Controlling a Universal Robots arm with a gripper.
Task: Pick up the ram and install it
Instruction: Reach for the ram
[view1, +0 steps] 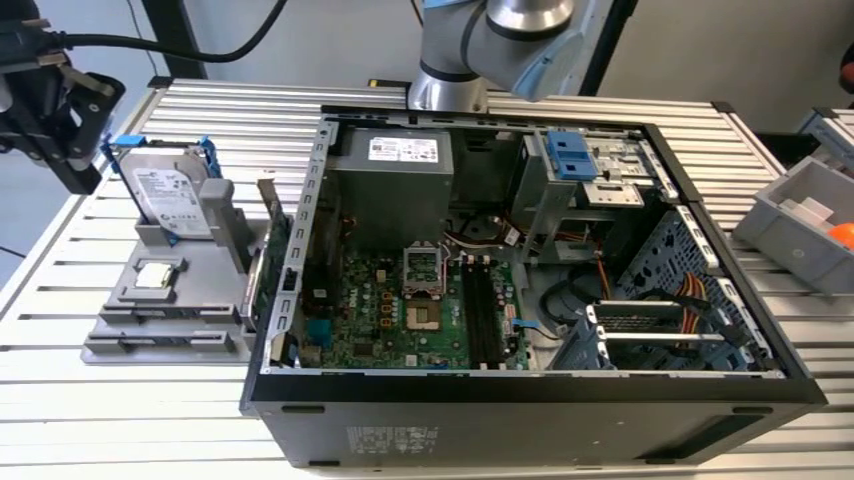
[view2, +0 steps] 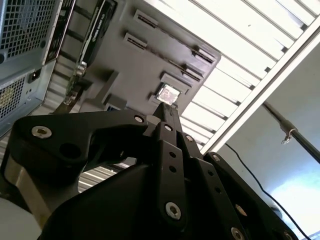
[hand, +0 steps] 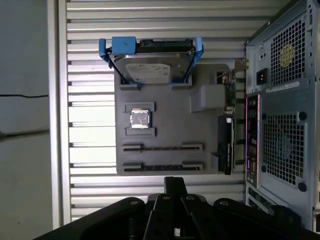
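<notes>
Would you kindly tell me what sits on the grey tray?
On the grey tray: a hard drive in blue rails, a square chip and a card standing on edge. Whether its two long slots hold anything is unclear.

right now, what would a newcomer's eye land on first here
The open computer case sits in the middle of the exterior view, its green motherboard bare. At the exterior view's left, a hard drive in blue rails stands on edge on a grey holder. In the first wrist view, the black gripper hangs above the table by that holder.
</notes>
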